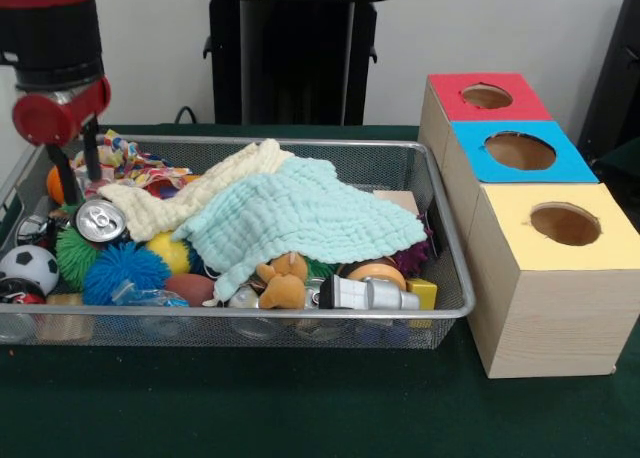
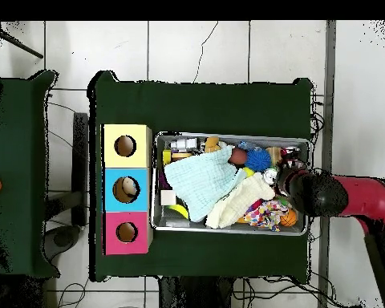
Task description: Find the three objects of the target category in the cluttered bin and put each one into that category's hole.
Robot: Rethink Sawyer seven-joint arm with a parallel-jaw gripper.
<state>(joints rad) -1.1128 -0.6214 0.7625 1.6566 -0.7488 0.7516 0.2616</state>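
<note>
The bin (image 1: 440, 233), a wide wire-mesh basket with a metal rim, sits on the green table (image 1: 300, 408) just beside three boxes, each with a round hole in its top: the red box (image 1: 487, 98) farthest from you in the front view, the blue box (image 1: 518, 153) in the middle, the yellow box (image 1: 560, 238) nearest. Which category is wanted you cannot read from either view, so treat every item as a candidate.

Two soft cloths — a mint one (image 1: 300, 218) over a cream one (image 1: 190, 193) — cover the bin's middle and hide whatever lies under them. They look light and limp; pinch a fold, since an edge will likely slip. Around them you see a crushed can (image 1: 100, 220), thin-walled and slick, best taken across its body; a soccer ball (image 1: 28, 268) and a blue spiky ball (image 1: 125, 270), both prone to rolling, the spiky one soft enough to squeeze; a plush toy (image 1: 283, 281), easy to grip anywhere; and a silver flashlight (image 1: 368, 294), hard and smooth, best taken across its barrel.

The gripper (image 1: 76, 166) hangs over the bin's end farthest from the boxes, beside the can, with a patterned rag (image 1: 125, 160) behind it. Its two dark fingers (image 1: 93, 158) stand slightly apart — a narrow gap with nothing between them.
</note>
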